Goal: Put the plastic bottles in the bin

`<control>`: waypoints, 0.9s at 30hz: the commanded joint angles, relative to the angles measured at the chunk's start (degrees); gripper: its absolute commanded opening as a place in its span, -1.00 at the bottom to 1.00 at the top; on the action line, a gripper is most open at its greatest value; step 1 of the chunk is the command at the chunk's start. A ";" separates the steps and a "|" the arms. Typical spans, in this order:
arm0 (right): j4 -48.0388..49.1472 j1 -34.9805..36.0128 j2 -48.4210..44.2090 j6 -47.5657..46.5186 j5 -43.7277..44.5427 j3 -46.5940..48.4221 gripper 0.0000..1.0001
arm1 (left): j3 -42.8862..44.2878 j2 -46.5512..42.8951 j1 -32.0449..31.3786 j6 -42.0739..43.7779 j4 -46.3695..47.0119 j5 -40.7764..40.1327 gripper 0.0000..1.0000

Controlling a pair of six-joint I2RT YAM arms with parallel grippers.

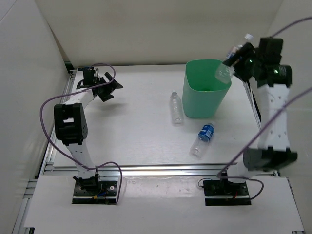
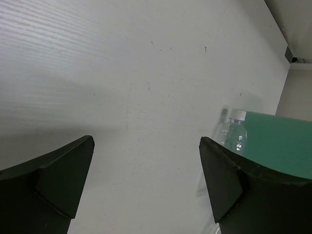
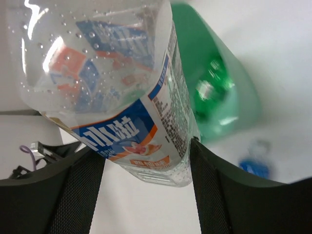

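White worktop (image 1: pixel 136 126), bin (image 1: pixel 202 100) toward its far right corner: right gripper (image 1: pixel 238 57) jaws pinch a labelled bottle (image 1: pixel 224 72) over the rim; centre it before releasing; left gripper (image 1: pixel 105 90) jaws spread.

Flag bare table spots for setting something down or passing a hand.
Free: wide table stretch between the open left gripper and the clear bottle; also the near strip left of the blue-labelled bottle. Crowded: around the bin, clear bottle at its left, blue-labelled bottle in front, right gripper holding a white-capped bottle above its rim.
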 commanded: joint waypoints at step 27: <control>1.34 3.91 -14.96 -1.81 9.48 -14.05 0.98 | 22.77 15.89 -21.62 1.11 2.66 8.67 1.00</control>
